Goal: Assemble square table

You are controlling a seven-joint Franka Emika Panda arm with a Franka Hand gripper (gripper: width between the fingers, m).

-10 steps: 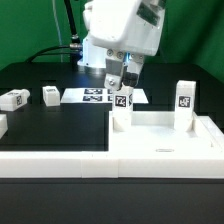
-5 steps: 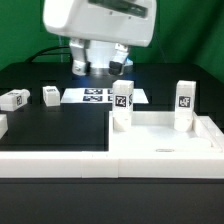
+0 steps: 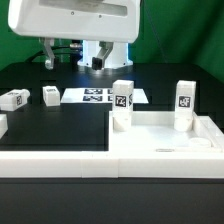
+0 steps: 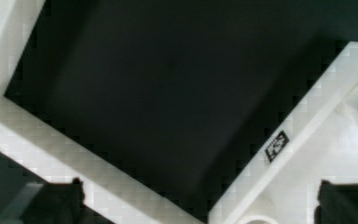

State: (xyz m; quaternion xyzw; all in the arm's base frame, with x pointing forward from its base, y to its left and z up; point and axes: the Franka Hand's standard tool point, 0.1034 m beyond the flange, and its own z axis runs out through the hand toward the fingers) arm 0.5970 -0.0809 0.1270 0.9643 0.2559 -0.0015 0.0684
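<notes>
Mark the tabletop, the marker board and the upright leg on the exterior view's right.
tabletop (image 3: 160, 138): exterior view, bare inner floor.
marker board (image 3: 90, 96): exterior view, printed tags near its middle.
upright leg (image 3: 184, 100): exterior view, its tag face.

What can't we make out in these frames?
- Tool: fingers distinguishable in the exterior view; the wrist view shows only dark blurred tips at the edge.
- Both upright legs: joints hidden inside the square table top, exterior view.
- Loose leg: cut off by the exterior view's left edge.
- Tag in the wrist view: too blurred to read.
</notes>
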